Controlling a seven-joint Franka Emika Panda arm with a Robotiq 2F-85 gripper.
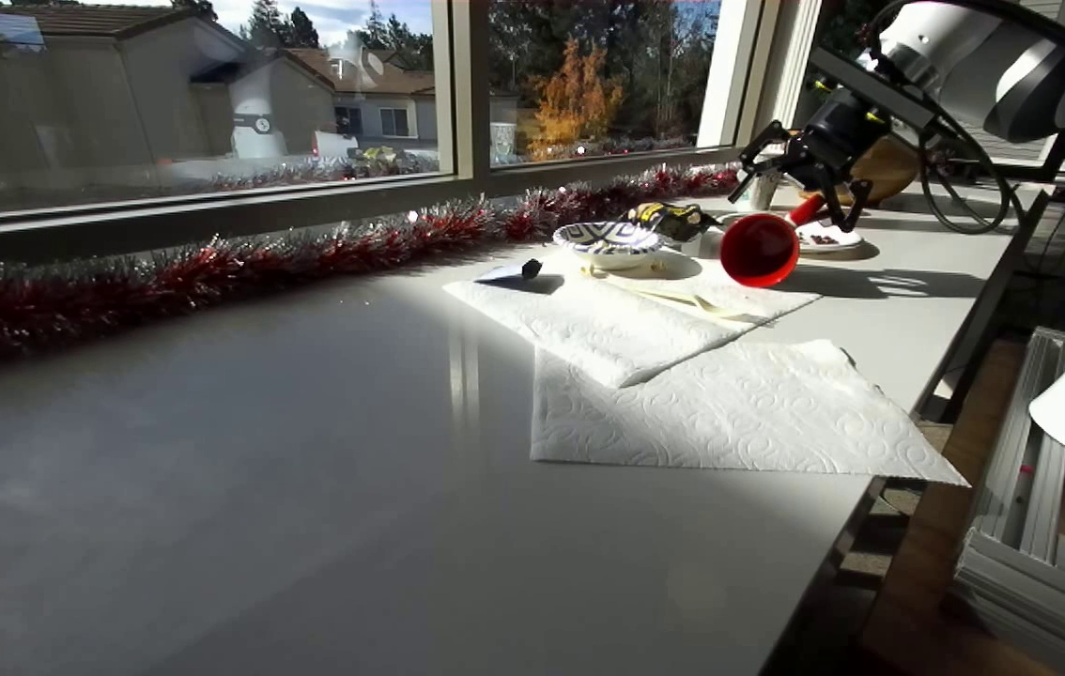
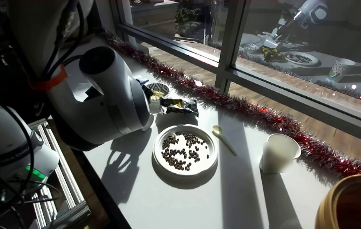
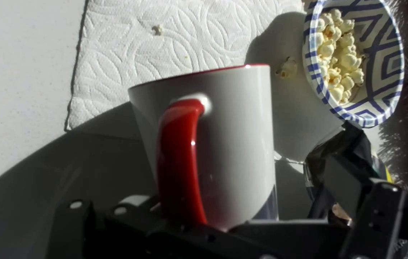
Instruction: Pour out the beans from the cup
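The tool (image 1: 791, 213) stands spread wide, and nothing looks pinched in it. The mug (image 3: 232, 144) is tipped on its side between the fingers (image 3: 375, 212), mouth toward twelve o'clock in the wrist view, near the paper towel (image 3: 204, 39). Whether a finger touches its red handle (image 3: 178, 154), or the table (image 3: 17, 72) bears its weight, I cannot tell. In an exterior view, dark beans (image 2: 171, 156) lie across the plate (image 2: 157, 149), so the pouring seems done, or nearly. Being round, the mug may roll if nothing steadies it; toward three o'clock it would meet the foil packet (image 3: 355, 138). A finger hooking the handle on the way up would drag it along. A low sweep could jolt the plate and scatter beans.
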